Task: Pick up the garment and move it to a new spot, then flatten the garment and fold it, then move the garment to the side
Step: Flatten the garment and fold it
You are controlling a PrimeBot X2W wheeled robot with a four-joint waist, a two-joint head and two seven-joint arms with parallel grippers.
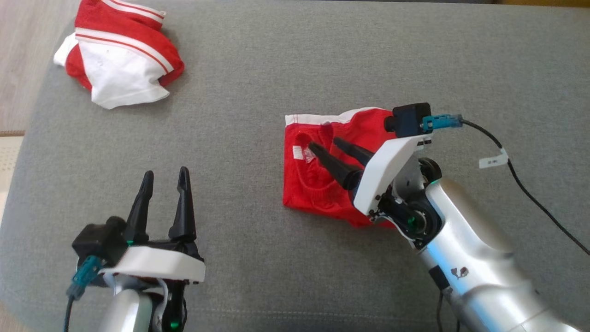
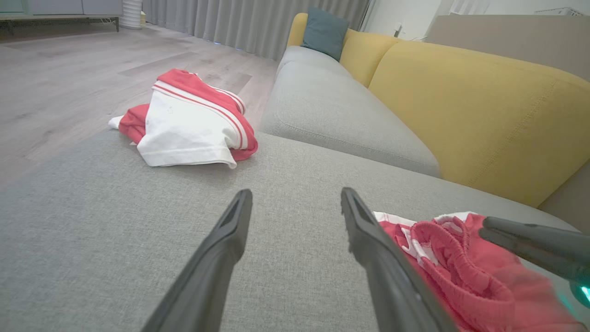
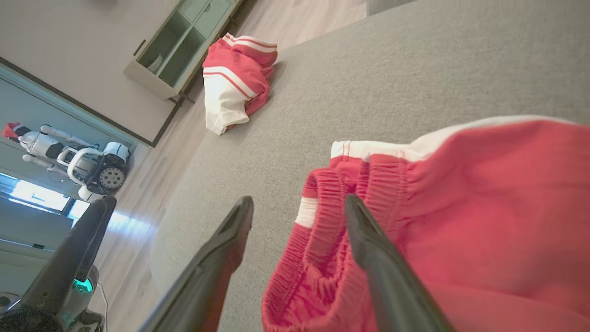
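Two garments are seen on one grey cushioned surface (image 1: 276,69). A red garment (image 1: 309,184) with a white edge strip and an elastic waistband lies folded into a rough square just right of the centre of the head view. A second, red-and-white garment (image 1: 120,60) is bunched in the upper left corner of that view, well apart from the first.

Two grippers are counted. The left gripper (image 1: 166,172) is shown at the lower left, its two dark fingers spread wide and pointing up the frame over bare grey fabric; nothing is held or touched by it. The right gripper (image 1: 324,143) is reached in from the lower right, and its fingers are laid out over the red garment, pointing to the upper left. In the right wrist view these fingers are seen parted about as widely as the left pair, with one finger over the gathered waistband and the other over the grey surface beside it. No cloth is pinched between them; whether the waistband is actually touched cannot be told.

One black cable (image 1: 530,189) is trailed from the right wrist camera toward the right edge. In the left wrist view, one yellow sofa (image 2: 484,106) with one teal pillow (image 2: 325,32) is seen behind.
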